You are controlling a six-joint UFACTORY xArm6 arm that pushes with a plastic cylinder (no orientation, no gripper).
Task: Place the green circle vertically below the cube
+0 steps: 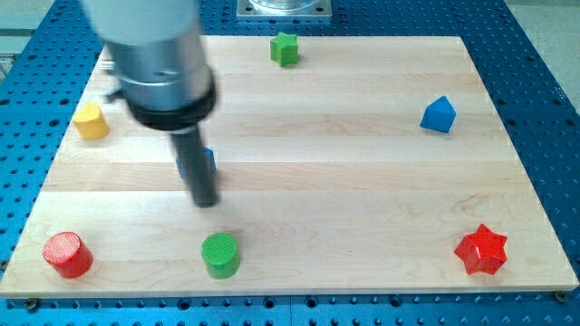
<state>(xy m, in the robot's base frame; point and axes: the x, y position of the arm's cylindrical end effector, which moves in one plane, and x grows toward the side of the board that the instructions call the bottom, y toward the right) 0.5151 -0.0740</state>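
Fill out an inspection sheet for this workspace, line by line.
Surface: pale wooden board lying on a blue perforated table.
Job's things: green circle near the view's bottom; a blue block, mostly hidden behind the rod, shape unclear, higher up the board than the green circle.
Clutter: yellow block and red cylinder at the view's left; green star at the top; blue block and red star at the right.
Tool: my tip is moving above the green circle, apart from it, just below the hidden blue block.
Cables: nothing seen.
Surroundings: grey metal base plate at the top edge.
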